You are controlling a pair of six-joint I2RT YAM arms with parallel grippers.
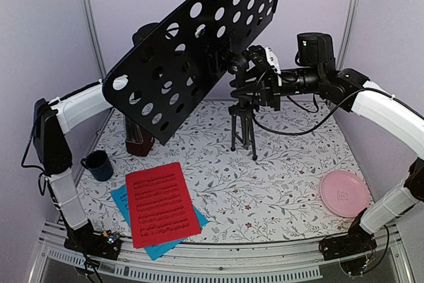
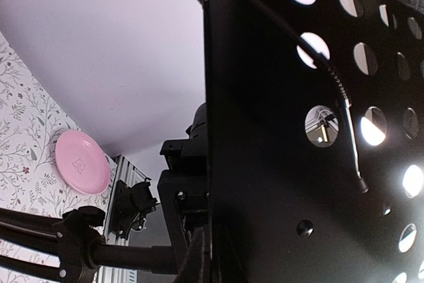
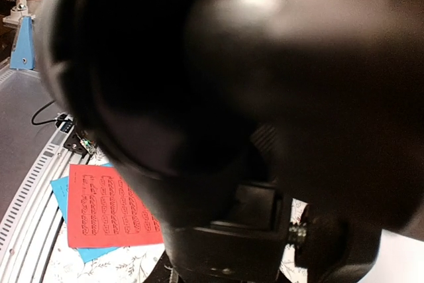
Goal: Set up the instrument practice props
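My right gripper (image 1: 255,77) sits at the neck joint of the black perforated music stand (image 1: 199,51), at twelve o'clock, to set its tilted desk. I cannot tell its grip. My left gripper, hidden behind the desk, is clenched.

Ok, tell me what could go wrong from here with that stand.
1. The music stand looks top-heavy. Its big desk tilts steeply over tripod legs that stand close together, so the right gripper working at its neck might tip it.
2. The desk's low corner appears to hang over the metronome, near the mug; a swing could knock them.
3. The cyan sheet reaches the near edge of the table and could slide off.
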